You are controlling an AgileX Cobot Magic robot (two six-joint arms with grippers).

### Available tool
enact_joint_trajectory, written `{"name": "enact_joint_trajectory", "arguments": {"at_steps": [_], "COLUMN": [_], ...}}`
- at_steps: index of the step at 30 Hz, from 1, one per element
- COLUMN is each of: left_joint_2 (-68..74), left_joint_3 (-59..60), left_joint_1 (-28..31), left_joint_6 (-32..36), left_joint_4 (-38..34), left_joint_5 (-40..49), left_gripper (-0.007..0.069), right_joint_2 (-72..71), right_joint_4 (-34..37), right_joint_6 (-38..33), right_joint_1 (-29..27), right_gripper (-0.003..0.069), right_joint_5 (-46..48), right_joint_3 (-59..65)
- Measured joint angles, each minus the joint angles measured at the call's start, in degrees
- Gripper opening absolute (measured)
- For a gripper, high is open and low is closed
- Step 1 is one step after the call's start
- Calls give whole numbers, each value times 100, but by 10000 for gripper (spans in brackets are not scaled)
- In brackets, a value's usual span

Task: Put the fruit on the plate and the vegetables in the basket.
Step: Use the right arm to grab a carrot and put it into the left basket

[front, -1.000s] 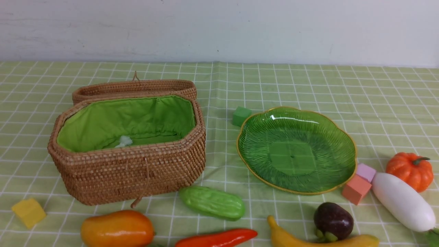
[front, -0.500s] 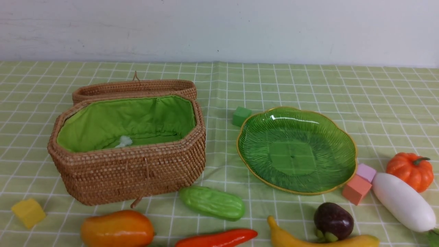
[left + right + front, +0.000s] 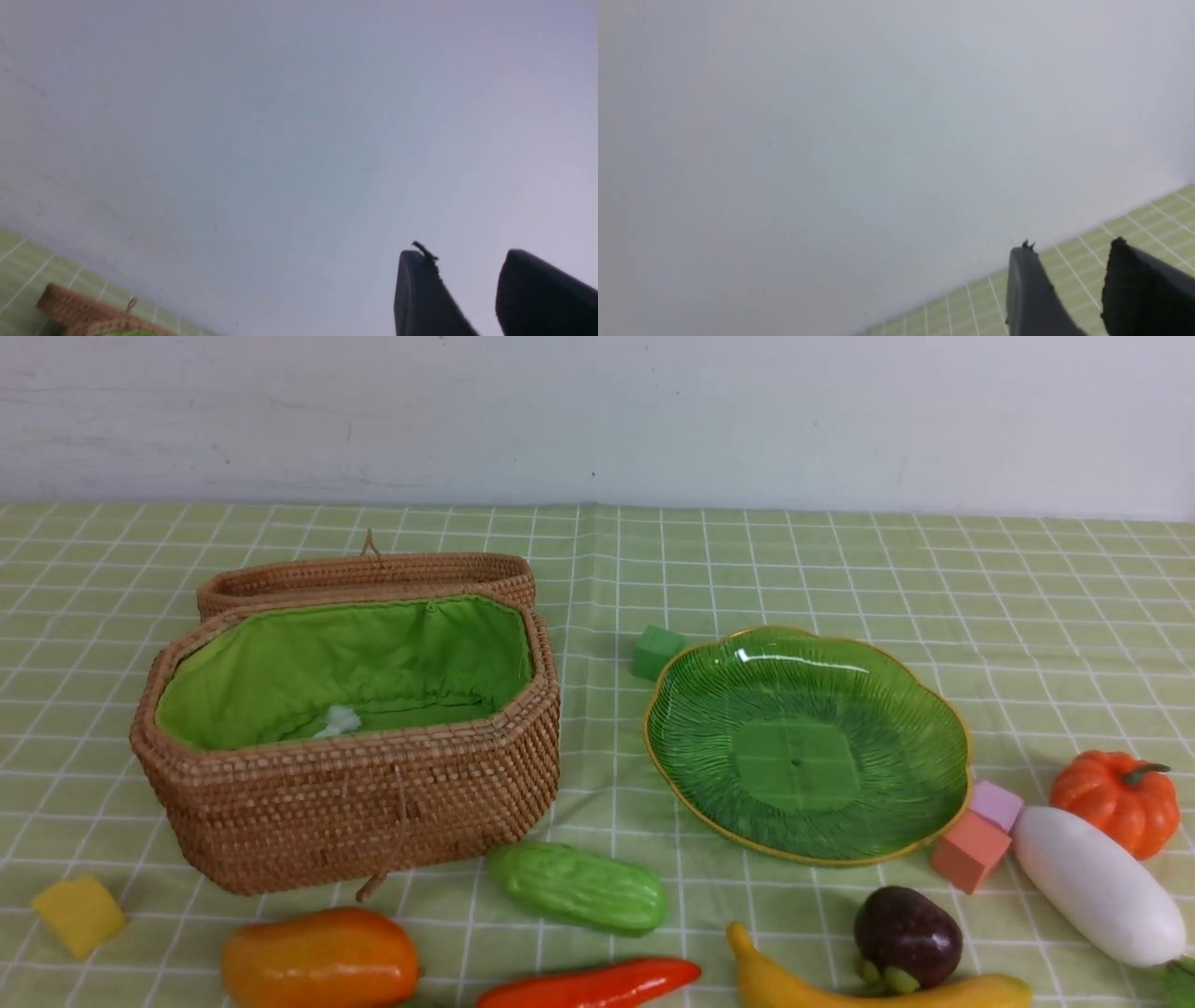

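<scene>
The woven basket (image 3: 373,812) with green lining stands open at the left, its lid lying behind it. To its right the green glass plate (image 3: 948,723) holds nothing. Along the front edge lie the mango (image 3: 319,959), cucumber (image 3: 579,887), red pepper (image 3: 590,985), banana (image 3: 868,989) and dark purple fruit (image 3: 906,938). The white radish (image 3: 1097,885) and orange pumpkin (image 3: 1116,800) lie at the right. Neither arm shows in the front view. My left gripper (image 3: 465,254) is open and empty, facing the wall, with the basket's lid (image 3: 84,310) in one corner. My right gripper (image 3: 1071,245) is likewise open and empty.
Foam cubes are scattered about: a yellow cube (image 3: 79,915) at front left, a green cube (image 3: 656,651) behind the plate, and an orange cube (image 3: 969,851) with a pink cube (image 3: 997,803) between plate and radish. A white wall (image 3: 597,420) closes the far side of the checked cloth.
</scene>
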Motion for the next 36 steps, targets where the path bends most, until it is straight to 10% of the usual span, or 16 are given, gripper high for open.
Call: {"name": "enact_joint_trajectory", "arguments": {"at_steps": [12,21,30,36], "left_joint_2": [1724,2217,2502,2502], "left_joint_3": [-2573,-2598,-2598,-2598], "left_joint_1": [-374,-692,-692,-692], "left_joint_6": [467,2433,5256,5672], "left_joint_4": [-309,-2511,-3525,-3555], "left_joint_5": [3491,4890,4727,4876], "left_gripper": [239,239,239,239], "right_joint_2": [1248,2283,3708,4884], "right_joint_4": [345,119,-31,-37], "right_joint_6": [-2302,-2446,-2453,-3178], "right_joint_1": [2117,3740,5029,5426], "right_gripper": [241,241,241,241], "right_joint_5": [412,-396,-319,776], "right_joint_3": [19,928,696,-166]}}
